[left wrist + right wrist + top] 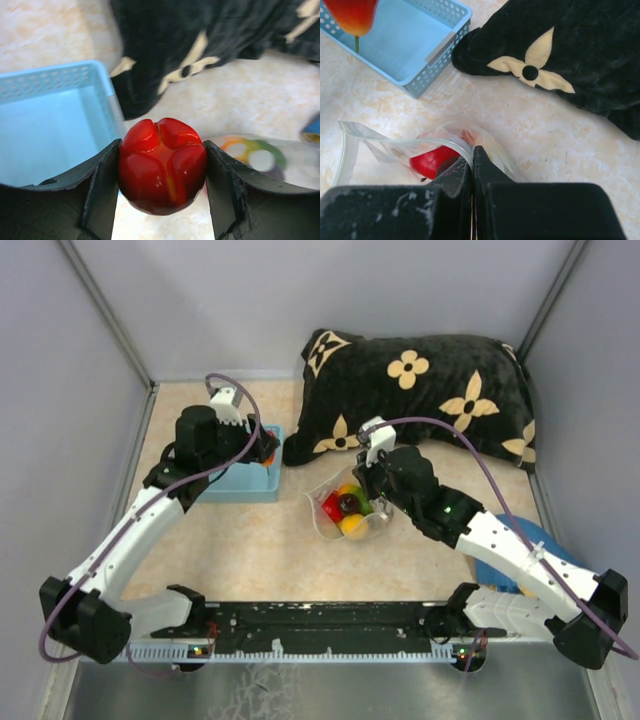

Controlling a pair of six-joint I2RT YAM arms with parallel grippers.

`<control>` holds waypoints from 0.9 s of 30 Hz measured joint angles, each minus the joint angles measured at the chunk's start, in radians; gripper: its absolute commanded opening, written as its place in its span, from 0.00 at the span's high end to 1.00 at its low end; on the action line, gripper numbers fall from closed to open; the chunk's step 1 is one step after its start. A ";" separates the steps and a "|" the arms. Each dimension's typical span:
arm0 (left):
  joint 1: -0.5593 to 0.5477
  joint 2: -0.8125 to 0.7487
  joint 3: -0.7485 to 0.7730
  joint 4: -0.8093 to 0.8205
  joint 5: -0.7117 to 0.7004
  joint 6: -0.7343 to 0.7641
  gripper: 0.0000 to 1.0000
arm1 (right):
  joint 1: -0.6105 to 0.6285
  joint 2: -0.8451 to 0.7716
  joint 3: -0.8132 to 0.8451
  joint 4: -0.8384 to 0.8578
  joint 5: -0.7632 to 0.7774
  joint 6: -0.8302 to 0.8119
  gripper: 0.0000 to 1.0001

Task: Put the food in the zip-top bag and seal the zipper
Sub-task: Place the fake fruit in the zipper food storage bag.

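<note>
My left gripper is shut on a glossy red toy pepper, which fills the gap between the fingers. It hangs above the right edge of the light blue basket; the right wrist view shows that same red food over the basket. The clear zip-top bag lies mid-table holding red, yellow, green and dark food. My right gripper is shut on the bag's mouth edge, on the zipper strip, and the mouth gapes towards the left. A red piece shows inside.
A black pillow with tan flowers lies along the back, close behind the bag and to the right of the basket. A blue object sits under the right arm. Grey walls close in the table's sides.
</note>
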 measured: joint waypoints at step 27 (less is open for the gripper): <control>-0.784 -0.204 -0.212 0.467 -0.138 0.410 0.52 | 0.000 -0.003 0.008 -0.025 0.000 0.038 1.00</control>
